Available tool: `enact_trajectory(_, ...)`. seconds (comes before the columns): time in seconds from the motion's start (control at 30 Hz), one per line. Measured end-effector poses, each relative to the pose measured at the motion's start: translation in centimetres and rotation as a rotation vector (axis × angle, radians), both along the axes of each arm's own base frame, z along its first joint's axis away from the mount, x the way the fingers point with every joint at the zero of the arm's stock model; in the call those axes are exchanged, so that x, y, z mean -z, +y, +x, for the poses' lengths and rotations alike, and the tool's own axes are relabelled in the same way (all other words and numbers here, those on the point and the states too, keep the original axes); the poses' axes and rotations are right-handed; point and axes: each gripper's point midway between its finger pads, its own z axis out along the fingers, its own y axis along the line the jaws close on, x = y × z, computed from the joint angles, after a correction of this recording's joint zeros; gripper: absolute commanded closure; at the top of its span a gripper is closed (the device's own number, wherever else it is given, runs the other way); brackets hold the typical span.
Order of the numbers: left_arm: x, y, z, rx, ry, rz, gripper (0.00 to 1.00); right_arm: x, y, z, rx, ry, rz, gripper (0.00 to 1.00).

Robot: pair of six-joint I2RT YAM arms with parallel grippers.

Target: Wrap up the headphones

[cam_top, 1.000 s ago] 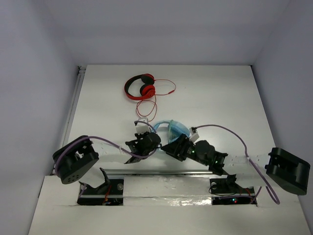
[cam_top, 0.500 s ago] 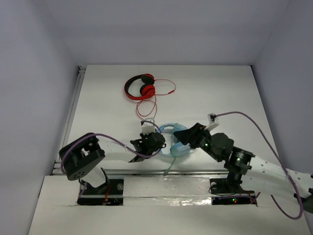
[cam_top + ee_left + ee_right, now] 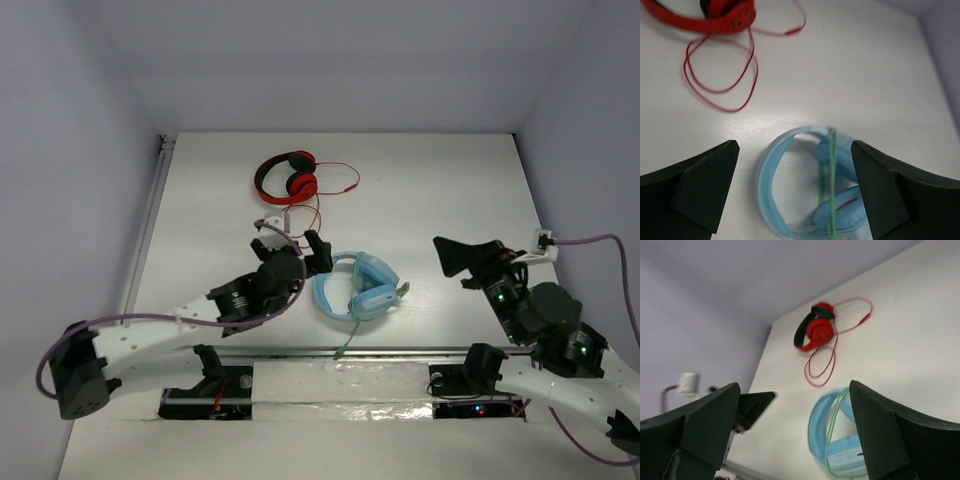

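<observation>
We see both grippers spread wide, holding nothing: the left gripper (image 3: 291,245) just left of the headphones (image 3: 358,287), the right gripper (image 3: 468,255) apart on their right. The headphones lie flat near the front edge of the table (image 3: 450,190). The green cable (image 3: 832,200) crosses the cups and its end trails loose. We fear it may unwind, or the left fingers may catch the thin wire of the red headphones (image 3: 288,178) close by. The table is white and plain, and the walls (image 3: 340,60) are pale violet.

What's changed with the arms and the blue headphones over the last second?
Both arms pulled away from the blue headphones: the left gripper rose upward, the right gripper swung right, jaws open on both. The headphones lie free, green cable across them. The red headphones stayed put.
</observation>
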Motion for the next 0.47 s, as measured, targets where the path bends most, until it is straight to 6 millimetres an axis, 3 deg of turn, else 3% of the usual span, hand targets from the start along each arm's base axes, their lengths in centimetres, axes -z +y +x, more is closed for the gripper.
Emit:
enact_trajectory(0.13, -9.0, 2.0, -0.6, 0.0, -0.158, -0.171, 0.01, -3.1, -3.0, 0.1, 0.099, -0.047, -0.004, 0.0)
enact_trajectory(0.2, -11.9, 3.3, -1.2, 0.002, -0.214, -0.233, 0.01, -4.0, -3.9, 0.0, 0.125, -0.059, -0.012, 0.0)
enact_trajectory(0.33, -15.0, 5.5, -2.3, 0.005, -0.28, -0.3, 0.01, -4.5, -4.5, -0.2, 0.139, -0.068, -0.027, 0.0)
enact_trajectory(0.47, -16.1, 6.5, -2.9, 0.01, -0.311, -0.315, 0.01, -4.2, -4.7, -0.3, 0.136, -0.066, -0.045, 0.0)
